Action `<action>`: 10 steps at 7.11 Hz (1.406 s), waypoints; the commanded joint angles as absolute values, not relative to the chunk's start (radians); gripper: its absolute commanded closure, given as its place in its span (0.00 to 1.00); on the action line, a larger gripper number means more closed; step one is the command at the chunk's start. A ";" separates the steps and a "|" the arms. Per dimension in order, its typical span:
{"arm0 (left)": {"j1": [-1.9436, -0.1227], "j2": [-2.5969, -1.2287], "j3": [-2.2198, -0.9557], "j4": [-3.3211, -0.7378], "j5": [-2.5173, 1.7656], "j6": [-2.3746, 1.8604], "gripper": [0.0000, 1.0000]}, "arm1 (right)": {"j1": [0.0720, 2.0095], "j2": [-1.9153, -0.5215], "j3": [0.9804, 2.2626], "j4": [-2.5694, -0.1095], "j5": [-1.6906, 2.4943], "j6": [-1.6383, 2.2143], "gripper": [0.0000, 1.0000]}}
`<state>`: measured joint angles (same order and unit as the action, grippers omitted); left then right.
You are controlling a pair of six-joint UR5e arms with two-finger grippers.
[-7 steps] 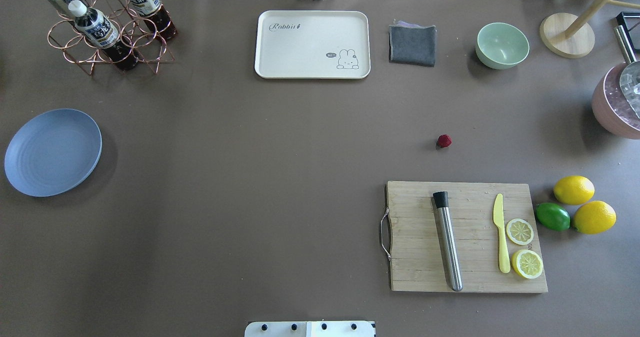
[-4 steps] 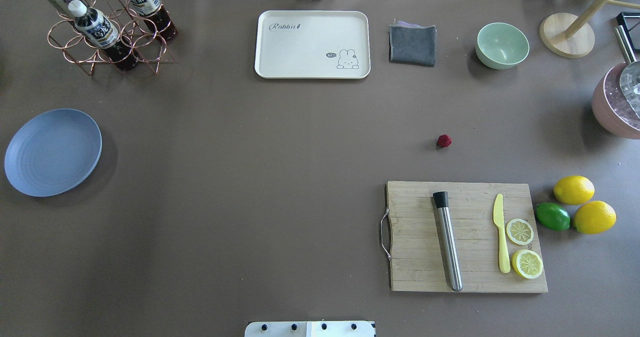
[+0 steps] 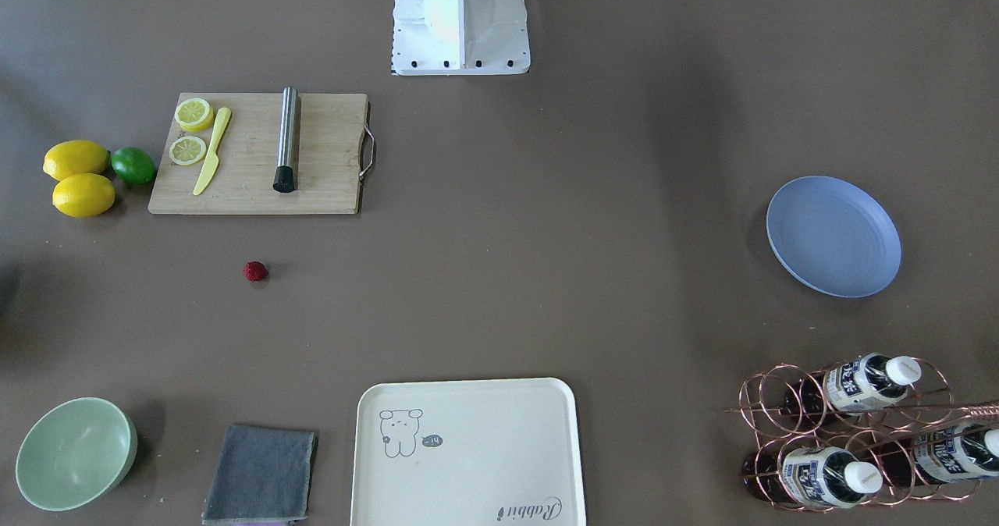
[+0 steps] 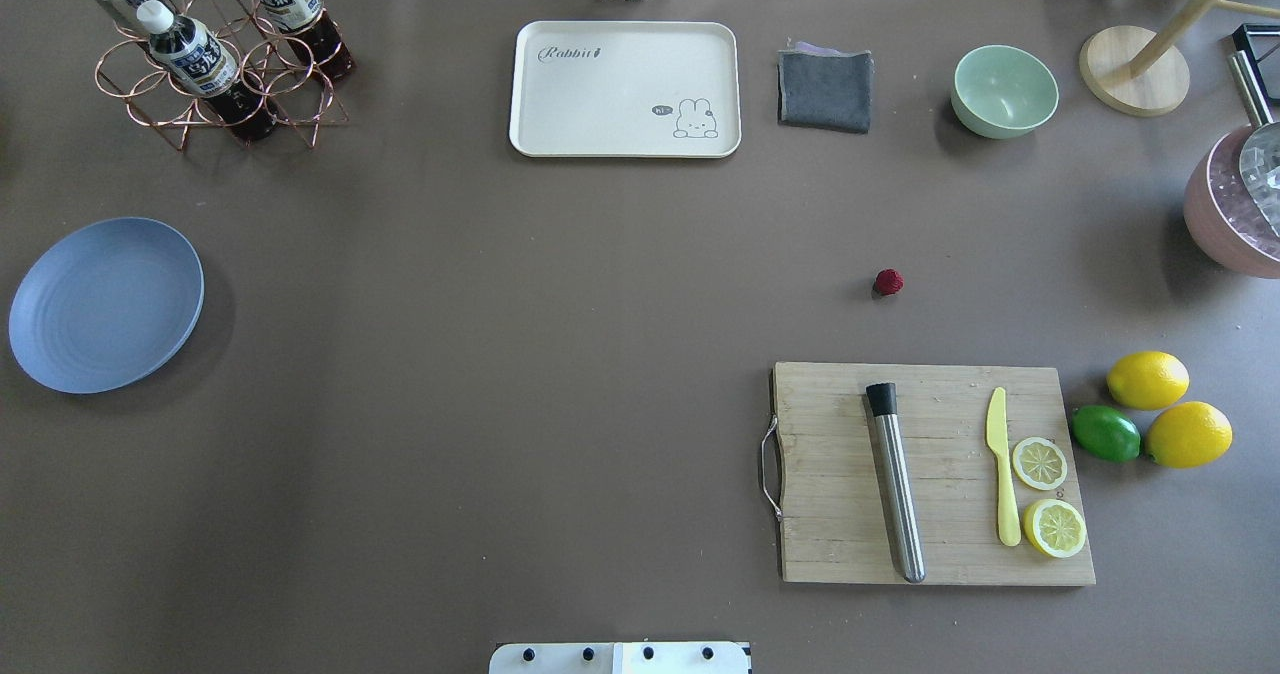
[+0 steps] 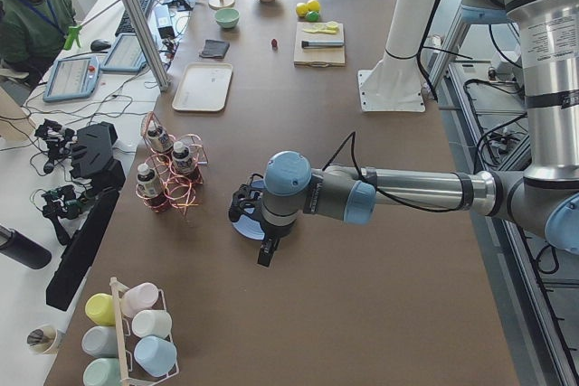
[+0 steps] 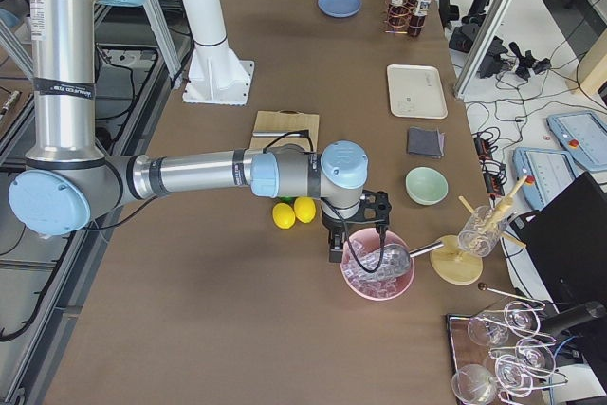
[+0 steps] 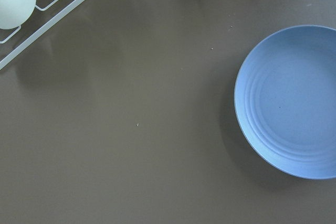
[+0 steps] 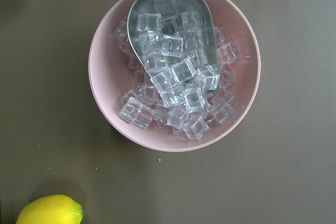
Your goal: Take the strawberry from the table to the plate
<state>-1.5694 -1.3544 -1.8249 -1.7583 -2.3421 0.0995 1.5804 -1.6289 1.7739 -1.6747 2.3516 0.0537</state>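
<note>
The strawberry (image 4: 888, 282) (image 3: 254, 271) is a tiny dark-red berry lying alone on the brown table (image 4: 500, 354), just beyond the cutting board. The pale blue plate (image 4: 105, 304) (image 3: 833, 236) (image 7: 294, 103) holds nothing and sits far off at the table's left end. Neither gripper appears in the overhead or front views. My left gripper (image 5: 256, 232) hangs over the plate's end of the table. My right gripper (image 6: 337, 246) hangs over a pink bowl of ice. Each one is open. Both are far from the strawberry.
A wooden cutting board (image 4: 935, 474) carries a steel muddler, a yellow knife and lemon slices. Two lemons and a lime (image 4: 1105, 433) lie to its right. At the back stand a cream tray (image 4: 625, 89), grey cloth (image 4: 825, 87), green bowl (image 4: 1004, 90) and bottle rack (image 4: 215, 54). The ice bowl (image 8: 173, 66) is at the right edge.
</note>
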 commanded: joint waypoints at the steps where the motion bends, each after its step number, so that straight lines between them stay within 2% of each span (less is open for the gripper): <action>1: -1.569 -1.355 -1.827 -1.759 -2.342 0.100 0.02 | 1.582 -1.635 1.775 -1.674 2.352 0.052 0.00; 10: -1.571 -1.365 -1.809 -1.767 -2.345 0.104 0.02 | 1.582 -1.641 1.779 -1.671 2.356 0.052 0.00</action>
<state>-1.5701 -1.3612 -1.8090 -1.7637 -2.3442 0.1028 1.5815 -1.6402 1.7783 -1.6715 2.3550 0.0522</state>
